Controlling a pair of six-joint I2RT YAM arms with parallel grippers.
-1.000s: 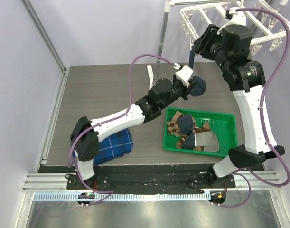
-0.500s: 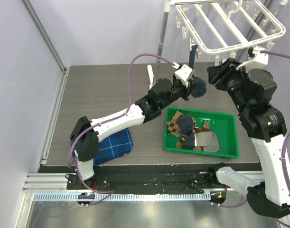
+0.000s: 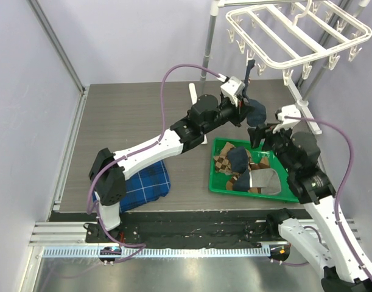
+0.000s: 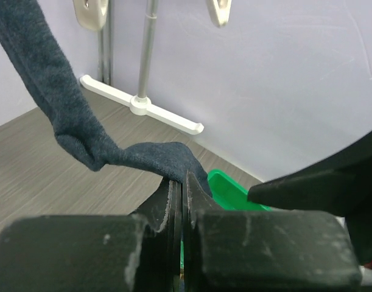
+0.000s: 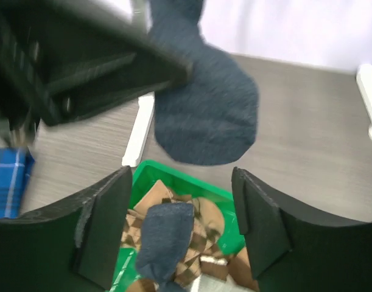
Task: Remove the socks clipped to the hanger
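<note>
Below hanger (image 3: 295,36), we see left pincer (image 4: 182,185) clamped on navy sock (image 4: 70,115); right pincer (image 5: 182,179) wide, near sock toe, above green tray (image 5: 143,176).

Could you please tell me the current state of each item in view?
navy sock: hanging from hanger, lower end pinched
left gripper: shut on navy sock
right gripper: open, over tray
hanger: one sock attached
tray: holds several socks
cloth: folded
</note>
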